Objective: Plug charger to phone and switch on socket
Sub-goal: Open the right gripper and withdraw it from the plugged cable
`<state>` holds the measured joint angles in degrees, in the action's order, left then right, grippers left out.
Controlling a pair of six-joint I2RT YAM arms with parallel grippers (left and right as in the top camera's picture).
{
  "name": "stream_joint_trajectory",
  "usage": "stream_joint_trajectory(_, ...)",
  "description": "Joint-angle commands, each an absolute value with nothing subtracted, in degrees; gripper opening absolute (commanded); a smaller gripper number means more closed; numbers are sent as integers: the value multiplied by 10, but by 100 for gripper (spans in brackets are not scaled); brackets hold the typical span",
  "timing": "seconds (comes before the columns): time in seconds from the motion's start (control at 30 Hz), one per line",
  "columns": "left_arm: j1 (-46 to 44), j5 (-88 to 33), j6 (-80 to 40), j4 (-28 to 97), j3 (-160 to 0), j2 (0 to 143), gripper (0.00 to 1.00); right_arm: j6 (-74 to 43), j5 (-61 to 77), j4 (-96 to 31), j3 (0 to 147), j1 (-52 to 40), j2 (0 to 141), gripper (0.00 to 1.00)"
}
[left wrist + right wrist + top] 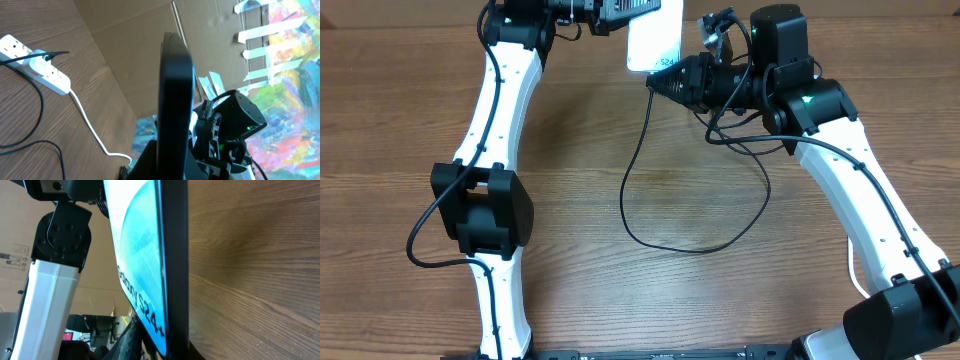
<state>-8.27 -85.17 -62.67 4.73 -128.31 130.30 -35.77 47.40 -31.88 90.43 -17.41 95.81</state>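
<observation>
On my feed the counter (740, 300) is warm brown wood grain. The phone (140, 255) has a bright blue-teal screen with dark lettering and a black rim; from overhead it washes out to near white. The charger cable (623, 205) is black. The socket (55, 80) is white with a red mark, and its cord (91, 125) is white too. The left arm (505, 100) and right arm (865, 200) are white with black joints. Behind, I see tan cardboard (130, 45) and a many-coloured painted sheet (295, 115) with white tape strips (265, 50).
</observation>
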Motion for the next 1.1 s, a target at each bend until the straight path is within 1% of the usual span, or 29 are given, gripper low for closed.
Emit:
stream_joint_trajectory(0.0, -87, -849, -644, 45, -1296, 1293, 4, -362, 473, -319, 920, -177, 957, 15)
stream_joint_trajectory(0.13, -87, -849, -644, 45, -1296, 1293, 4, -362, 480, -322, 920, -177, 957, 15)
stream_joint_trajectory(0.27, -87, -849, -644, 45, -1296, 1293, 4, -362, 480, -322, 920, -177, 957, 11)
stream_joint_trajectory(0.37, -87, -850, -646, 45, -1296, 1293, 4, -362, 480, -316, 920, -177, 958, 10)
stream_joint_trajectory(0.47, -87, -852, -648, 45, -1296, 1293, 4, -362, 480, -313, 920, -177, 958, 4)
stream_joint_trajectory(1.07, -88, -893, -654, 46, -1296, 1293, 4, -359, 449, -288, 920, -176, 958, 4)
